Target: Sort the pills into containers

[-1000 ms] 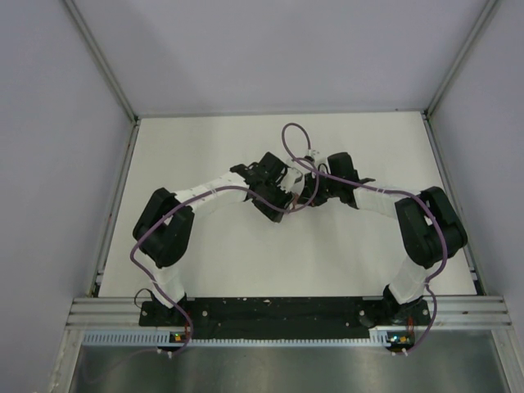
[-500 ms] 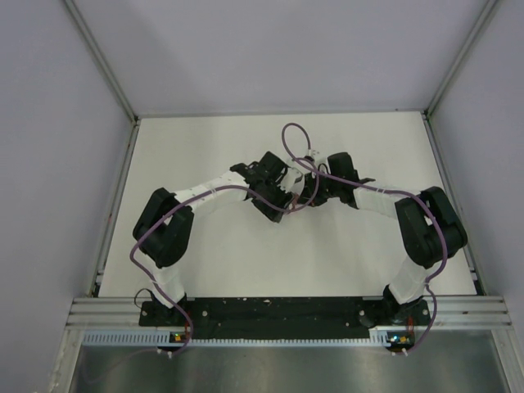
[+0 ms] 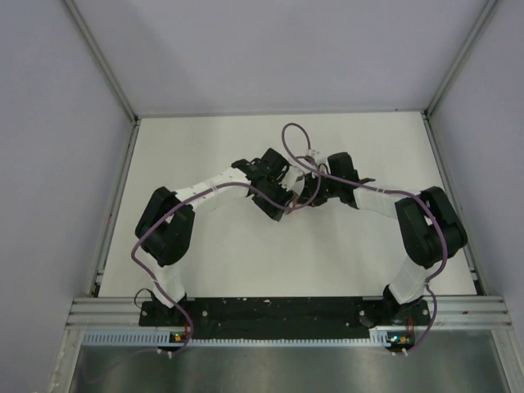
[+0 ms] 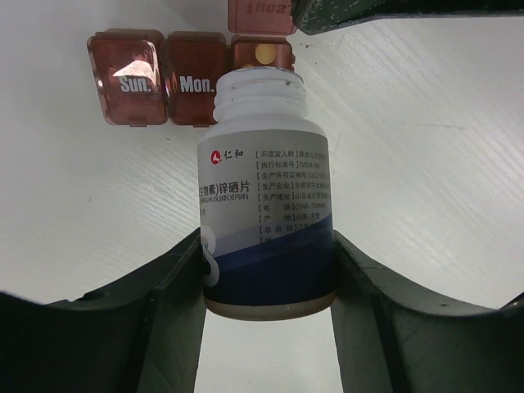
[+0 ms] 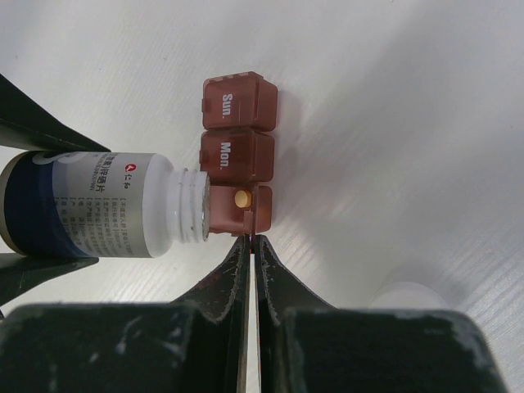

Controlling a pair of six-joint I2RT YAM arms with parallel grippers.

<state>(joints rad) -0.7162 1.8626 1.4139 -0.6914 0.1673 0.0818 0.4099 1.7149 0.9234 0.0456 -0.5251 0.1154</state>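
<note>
On the white desk (image 5: 393, 98), the dark red-brown plastic three-cell strip (image 5: 236, 155) is holding one yellow pill (image 5: 241, 197) in its open third cell. The left end effector (image 4: 266, 246) is grasping a white plastic bottle (image 4: 266, 196); the right end effector (image 5: 250, 246) is pinching the lid (image 4: 260, 15).

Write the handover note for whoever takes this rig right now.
Left gripper: shut on the uncapped bottle, whose mouth is at the edge of the third compartment.
Right gripper: shut, apparently pinching that compartment's open lid.
Containers: the strip sits on the table between the arms, with the Sun. and Mon. lids closed.
Done: one yellow pill lies in the third compartment.
Left: what is in Sun. and Mon. cannot be told. They probably need filling, and then the lids need closing.
</note>
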